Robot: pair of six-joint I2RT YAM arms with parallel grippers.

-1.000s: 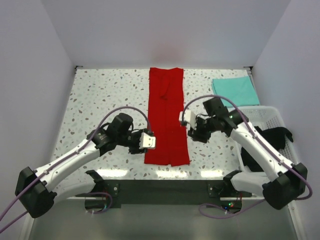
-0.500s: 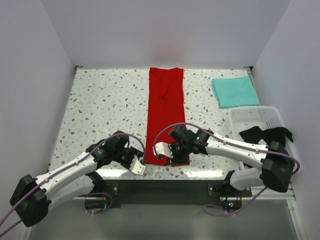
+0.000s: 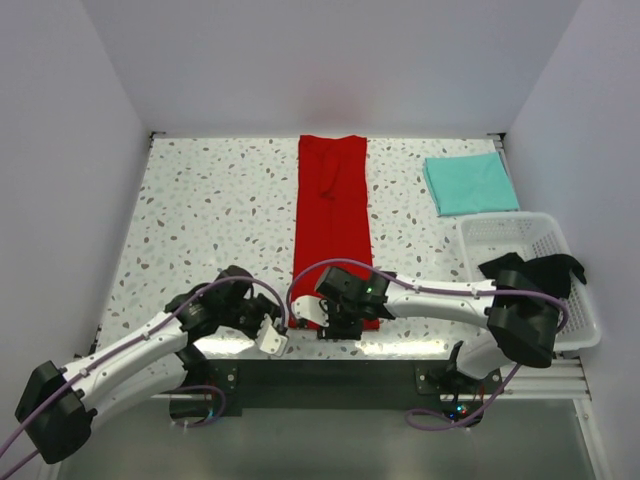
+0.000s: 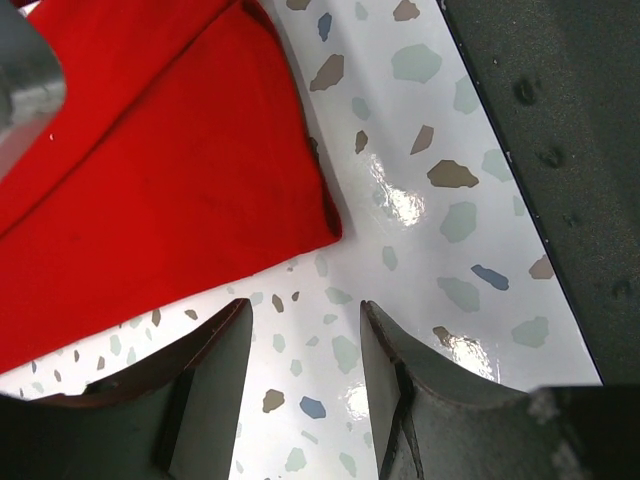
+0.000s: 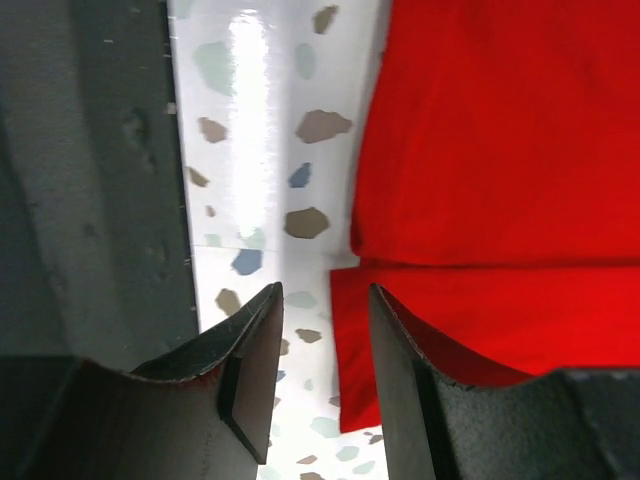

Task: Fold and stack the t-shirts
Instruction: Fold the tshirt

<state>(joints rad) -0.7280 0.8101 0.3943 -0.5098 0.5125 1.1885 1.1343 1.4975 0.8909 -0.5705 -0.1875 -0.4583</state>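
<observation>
Left gripper (image 4: pixel 305 320) hovers spread and empty beside the near corner of the folded bright red cloth t-shirt (image 4: pixel 150 170). Right gripper (image 5: pixel 320 300), also unclenched, hangs over its hem.

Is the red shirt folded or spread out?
Folded lengthwise: the red t-shirt lies as a long narrow strip, layered edges showing.

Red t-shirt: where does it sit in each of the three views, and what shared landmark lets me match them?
Top external: the red t-shirt lies as a long strip down the middle of the table.
Left wrist: its near corner fills the upper left.
Right wrist: it fills the right side.
Shared landmark: the dark strip along the near edge, upper right in left wrist, left side in right wrist.
</observation>
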